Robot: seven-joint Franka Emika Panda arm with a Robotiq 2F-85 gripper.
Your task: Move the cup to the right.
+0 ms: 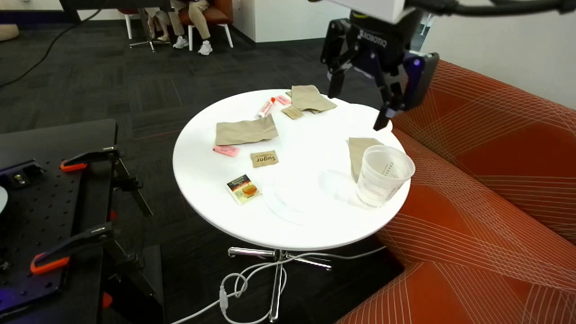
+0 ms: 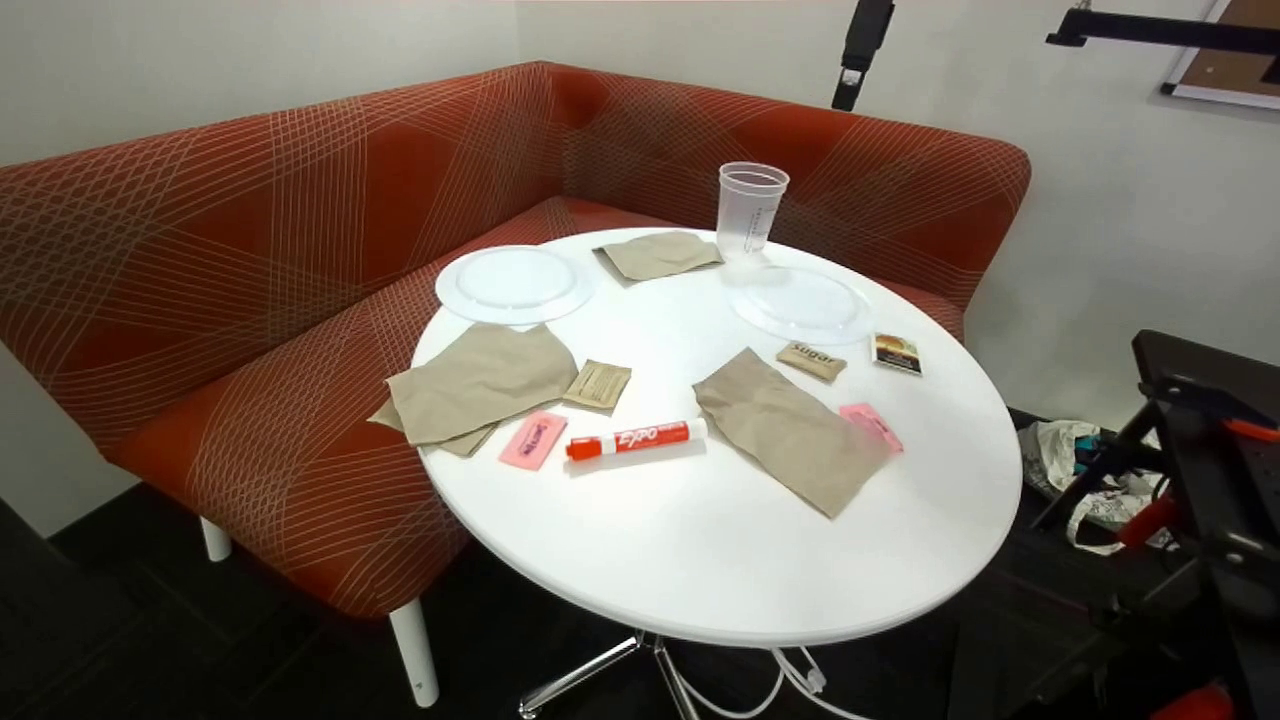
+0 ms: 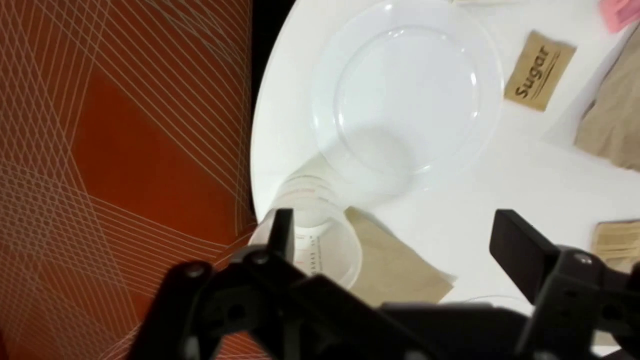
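A clear, tapered plastic cup (image 1: 382, 177) with printed measuring marks stands upright, its long axis vertical, on a round white tabletop (image 1: 312, 150). In an exterior view it is near the edge, about four o'clock from the tabletop's centre, with a red patterned bench (image 1: 450, 220) beyond. The end effector (image 3: 393, 231) hangs above, spread wide and grasping nothing. In the wrist view the cup lies lower than the gap and towards nine o'clock, partly hidden behind one finger (image 3: 283, 231). A shift that way before lowering seems needed; otherwise that finger could catch the cup's rim. There, the tabletop's edge is close to the cup at ten o'clock, leaving little room. A clear plate (image 3: 407, 95) and a brown paper napkin (image 3: 397, 272) sit just beside it, at one and four o'clock; contact is hard to tell. The roomier path seems to run towards three o'clock, between them. Whose right the task means is uncertain.
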